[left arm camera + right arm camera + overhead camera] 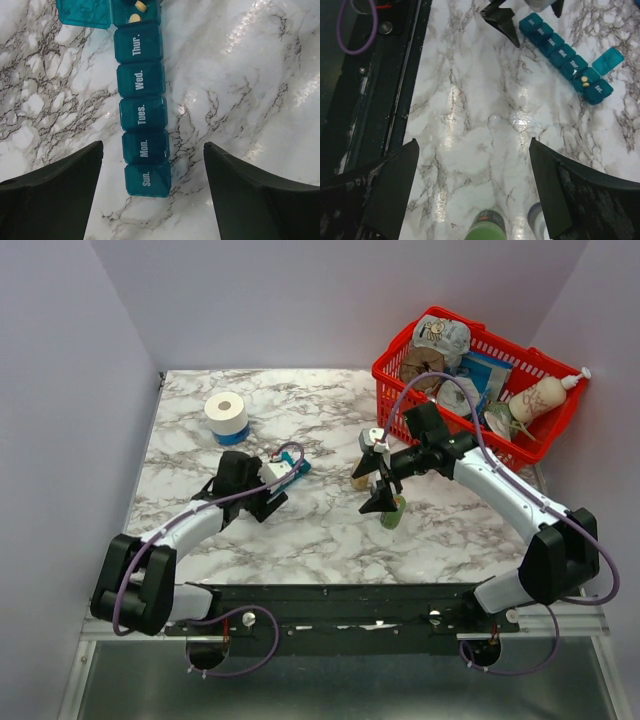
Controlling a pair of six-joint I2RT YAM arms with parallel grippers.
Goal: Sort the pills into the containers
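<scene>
Both jaws gape, holding nothing. The left gripper [152, 147] straddles the organiser's [142, 112] Sun end. The right gripper [473, 142] hangs over one green bottle [487, 225], perhaps a second beside it. The organiser lies left of the table's [330, 540] middle: seven compartments, one lid up, two pills [134, 18] inside. One basket [398, 343] sits in the far right corner.
</scene>
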